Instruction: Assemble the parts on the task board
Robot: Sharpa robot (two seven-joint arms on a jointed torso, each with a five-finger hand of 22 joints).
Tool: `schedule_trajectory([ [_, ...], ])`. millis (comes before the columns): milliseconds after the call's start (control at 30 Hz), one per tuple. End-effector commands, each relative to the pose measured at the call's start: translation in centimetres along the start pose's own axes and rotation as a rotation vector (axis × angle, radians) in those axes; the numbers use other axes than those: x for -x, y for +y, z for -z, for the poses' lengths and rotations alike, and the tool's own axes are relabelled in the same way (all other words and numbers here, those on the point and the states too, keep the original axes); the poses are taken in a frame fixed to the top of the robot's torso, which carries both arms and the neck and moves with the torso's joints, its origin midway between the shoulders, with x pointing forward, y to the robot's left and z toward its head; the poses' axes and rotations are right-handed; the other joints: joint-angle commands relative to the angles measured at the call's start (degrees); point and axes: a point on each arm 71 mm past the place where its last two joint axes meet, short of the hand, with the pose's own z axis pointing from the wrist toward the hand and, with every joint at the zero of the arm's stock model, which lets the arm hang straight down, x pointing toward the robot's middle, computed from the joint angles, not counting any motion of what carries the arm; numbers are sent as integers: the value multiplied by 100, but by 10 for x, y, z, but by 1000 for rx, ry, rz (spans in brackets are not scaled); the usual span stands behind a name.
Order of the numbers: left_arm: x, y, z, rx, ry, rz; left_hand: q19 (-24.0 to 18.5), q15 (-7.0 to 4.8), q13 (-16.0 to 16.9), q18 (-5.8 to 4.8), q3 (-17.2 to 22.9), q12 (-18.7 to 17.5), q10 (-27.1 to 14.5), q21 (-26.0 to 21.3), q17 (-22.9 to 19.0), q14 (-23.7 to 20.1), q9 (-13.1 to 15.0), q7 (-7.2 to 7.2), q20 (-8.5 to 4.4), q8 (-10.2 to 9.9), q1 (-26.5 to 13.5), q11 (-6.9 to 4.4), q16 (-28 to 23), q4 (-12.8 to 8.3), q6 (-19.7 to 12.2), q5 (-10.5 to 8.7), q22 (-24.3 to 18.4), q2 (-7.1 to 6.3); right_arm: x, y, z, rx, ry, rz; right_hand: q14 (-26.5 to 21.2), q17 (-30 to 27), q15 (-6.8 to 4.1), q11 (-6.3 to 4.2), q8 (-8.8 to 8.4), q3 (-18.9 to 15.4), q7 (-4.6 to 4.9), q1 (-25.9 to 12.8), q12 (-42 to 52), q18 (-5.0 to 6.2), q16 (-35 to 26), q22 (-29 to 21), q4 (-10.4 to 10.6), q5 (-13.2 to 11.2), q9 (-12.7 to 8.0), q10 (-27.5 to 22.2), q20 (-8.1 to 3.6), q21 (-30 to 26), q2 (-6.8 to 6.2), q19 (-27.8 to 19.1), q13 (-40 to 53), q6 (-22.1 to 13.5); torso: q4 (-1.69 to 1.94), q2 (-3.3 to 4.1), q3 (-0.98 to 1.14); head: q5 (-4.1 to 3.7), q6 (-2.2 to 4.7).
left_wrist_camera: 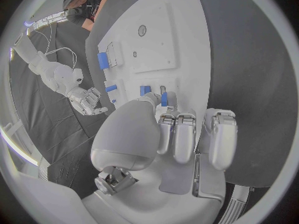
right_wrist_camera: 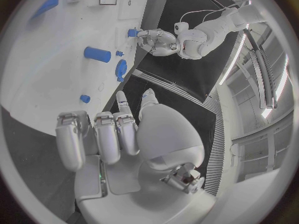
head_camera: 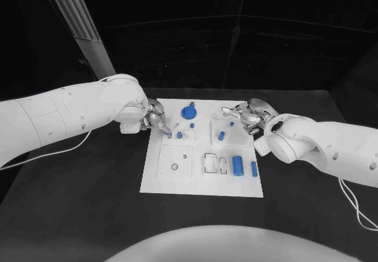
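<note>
We see the task board lying in the middle of the black surface, its long axis running from the near edge to the far edge. Near the board's left edge our left hand pinches a small blue part that stands upright. Two blue cylinders lie near the board's right edge, pointing toward the far edge. Our right hand hovers at the far right corner, fingers apart, holding nothing. The room behind is dark.

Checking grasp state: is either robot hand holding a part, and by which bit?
Left hand pinches a small blue part by its end, at the task board. Right hand holds nothing.
</note>
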Motion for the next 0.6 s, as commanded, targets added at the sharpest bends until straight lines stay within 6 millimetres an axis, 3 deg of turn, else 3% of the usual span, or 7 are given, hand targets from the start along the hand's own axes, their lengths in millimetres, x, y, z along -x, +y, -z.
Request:
schedule_trajectory([
  [33, 0, -2, 0, -9, 12, -15, 593, -23, 1491, -37, 54, 5, 596, 23, 1510, 595, 8, -113, -46, 20, -3, -16, 17, -15, 102, -23, 1508, 17, 0, 1, 0, 6, -1, 3, 596, 1510, -2, 33, 35, -42, 15, 6, 15, -42, 14, 1510, 3, 21, 10, 597, 27, 19, 39, 594, 1506, -38, -2, 2, -3, -8, 0],
  [600, -2, -5, -2, -5, 28, -25, 593, -18, 1491, -37, 65, 5, 596, 23, 1510, 595, 12, -105, -45, 10, -16, -7, 17, -16, 82, -58, 1508, 0, -1, 2, 0, 5, 1, 2, 596, 1510, -2, 33, 35, -42, 15, 6, 15, -42, 14, 1510, 3, 21, 10, 597, 27, 19, 39, 594, 1506, -38, -2, 1, 1, 1, -12],
])
